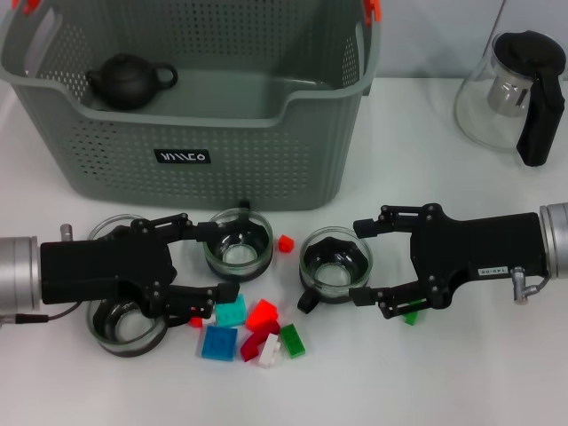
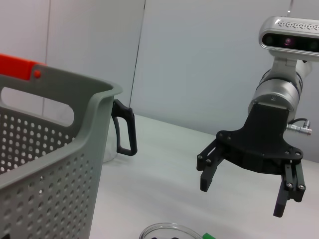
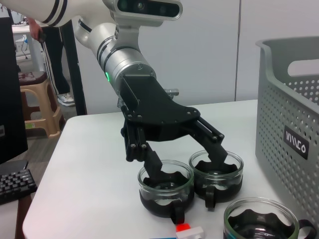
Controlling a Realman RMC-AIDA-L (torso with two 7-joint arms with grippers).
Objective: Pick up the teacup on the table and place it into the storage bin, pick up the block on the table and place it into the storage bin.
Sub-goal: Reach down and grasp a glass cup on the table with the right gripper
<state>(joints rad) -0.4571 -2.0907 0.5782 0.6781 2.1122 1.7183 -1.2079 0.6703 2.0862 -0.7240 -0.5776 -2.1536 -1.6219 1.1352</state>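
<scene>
The storage bin (image 1: 266, 169) was matt perforated plastic, the teacups (image 1: 336, 264) clear glossy glass (dark bases), the blocks (image 1: 219, 343) smooth plastic

Left gripper (image 1: 206, 261) spread, right gripper (image 1: 362, 262) spread — low

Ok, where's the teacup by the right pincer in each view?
Head view: teacup flanked by the open right pincer, in front of the storage bin.
Left wrist view: only its rim, under the right pincer.
Right wrist view: out of view, below the frame.
Shared landmark: the storage bin.
</scene>
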